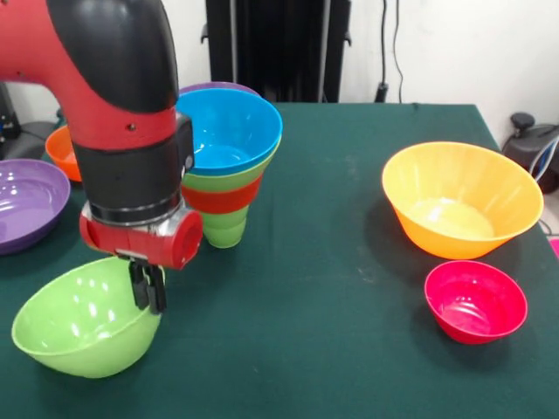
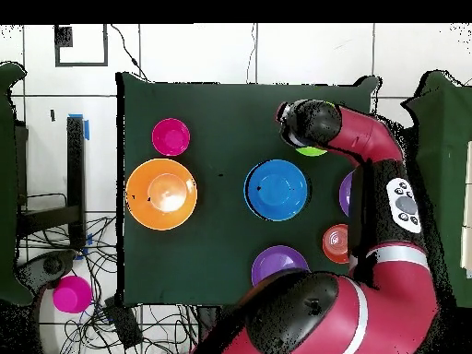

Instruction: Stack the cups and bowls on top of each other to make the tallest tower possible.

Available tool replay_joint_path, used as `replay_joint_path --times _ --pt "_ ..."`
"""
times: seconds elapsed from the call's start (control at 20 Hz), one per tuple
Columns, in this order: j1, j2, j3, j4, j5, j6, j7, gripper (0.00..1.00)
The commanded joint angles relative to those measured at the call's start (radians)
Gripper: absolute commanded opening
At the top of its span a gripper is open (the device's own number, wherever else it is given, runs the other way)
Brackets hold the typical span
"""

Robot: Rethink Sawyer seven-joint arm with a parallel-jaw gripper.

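In the front view, nearest you, a lime-green bowl tilts mouth-up; your pincer is pinched on its rim. The tower stands upright just behind. Next, I judge: lift and seat it on top. Overhead, the arm hides the pincer.

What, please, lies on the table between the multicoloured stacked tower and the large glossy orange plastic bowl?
Nothing: between the tower and the large orange bowl there is only bare green table cloth, in both the front and overhead views.
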Motion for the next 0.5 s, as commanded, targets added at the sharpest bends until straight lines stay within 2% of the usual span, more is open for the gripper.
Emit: replay_joint_path --times 0.05,0.25,0.5 --pt "0.037 -0.123 0.082 0.106 -0.007 0.194 -0.147 0.0" --pt "0.05 -0.17 0.073 0.096 -0.002 0.266 -0.138 0.0" --pt "0.044 -0.154 0.085 0.08 -0.005 0.266 -0.131 0.0"
